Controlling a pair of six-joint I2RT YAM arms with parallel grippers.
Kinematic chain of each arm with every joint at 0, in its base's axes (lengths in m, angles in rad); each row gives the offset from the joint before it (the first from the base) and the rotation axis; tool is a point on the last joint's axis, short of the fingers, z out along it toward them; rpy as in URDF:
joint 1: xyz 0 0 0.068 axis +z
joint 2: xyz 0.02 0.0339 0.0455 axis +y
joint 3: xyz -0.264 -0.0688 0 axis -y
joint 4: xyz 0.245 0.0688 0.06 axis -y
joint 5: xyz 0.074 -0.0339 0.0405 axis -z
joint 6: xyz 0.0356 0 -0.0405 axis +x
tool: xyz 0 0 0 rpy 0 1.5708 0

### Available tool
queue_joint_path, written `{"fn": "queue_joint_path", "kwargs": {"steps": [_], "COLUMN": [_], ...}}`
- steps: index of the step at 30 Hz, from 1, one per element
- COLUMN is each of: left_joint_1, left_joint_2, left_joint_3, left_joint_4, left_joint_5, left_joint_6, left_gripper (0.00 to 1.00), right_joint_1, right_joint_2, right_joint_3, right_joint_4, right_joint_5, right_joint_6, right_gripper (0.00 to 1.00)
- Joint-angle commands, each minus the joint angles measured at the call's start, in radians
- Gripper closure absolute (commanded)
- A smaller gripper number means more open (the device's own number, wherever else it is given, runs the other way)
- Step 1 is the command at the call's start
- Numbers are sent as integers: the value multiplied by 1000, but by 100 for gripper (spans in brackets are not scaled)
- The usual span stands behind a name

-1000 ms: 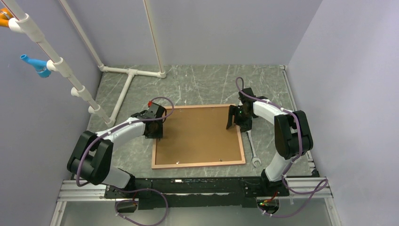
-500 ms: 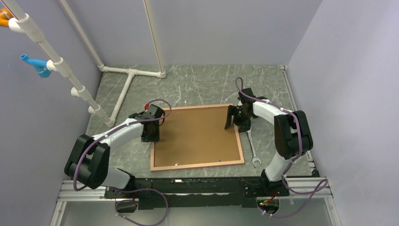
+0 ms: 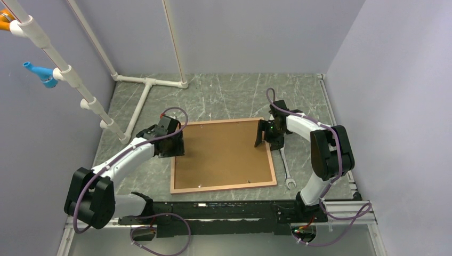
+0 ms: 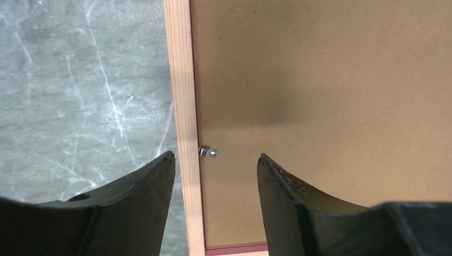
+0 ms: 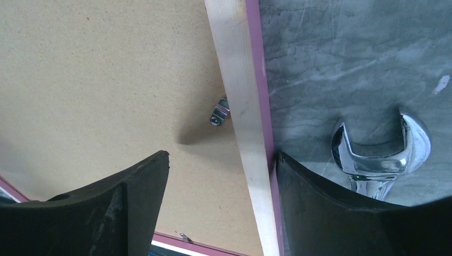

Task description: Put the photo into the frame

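The frame (image 3: pixel 224 186) lies back-up in the middle of the table, and a brown backing board (image 3: pixel 224 152) fills it. The photo is hidden. My left gripper (image 3: pixel 173 145) stands open over the frame's left rail (image 4: pixel 181 80), one finger on each side, with a small metal clip (image 4: pixel 209 153) just ahead. At the right rail (image 5: pixel 234 80) my right gripper (image 3: pixel 265 136) is open too. One of its fingers (image 5: pixel 320 202) rests against the rail's outer pink side and the other hangs over the board (image 5: pixel 106 69).
A chrome wrench (image 3: pixel 287 170) lies on the table just right of the frame, its open end (image 5: pixel 381 154) close to my right finger. A white PVC pipe stand (image 3: pixel 141 101) occupies the back left. Grey walls close in three sides.
My left gripper has opened wider and lifted above the frame's left rail. The frame has shifted slightly left. The right arm has stayed still.
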Motion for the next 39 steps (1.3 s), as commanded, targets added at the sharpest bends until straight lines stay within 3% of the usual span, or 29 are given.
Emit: {"fn": "queue_joint_path", "kwargs": {"steps": [1,19,29,35,39], "left_joint_1": [36,69,69,69,69], "left_joint_2": [-6,-21,-15,-2,-3], "left_joint_3": [-31,-97,-110,-111,-111], "left_joint_4": [71,81,85,88,88], "left_joint_5": [103,113,103,99,96], "left_joint_6": [-23,3,5,5,3], "left_gripper": [38,37,36,36,35], "right_joint_1": [1,21,22,27,28], "right_joint_2": [-18,105,95,85,78], "right_joint_3": [35,174,143,127,125], "right_joint_4": [-15,-39,-50,-59,-66], "right_joint_5": [60,216,239,237,239], "right_joint_6": [-6,46,50,39,22], "right_gripper": [25,34,63,74,89]}}
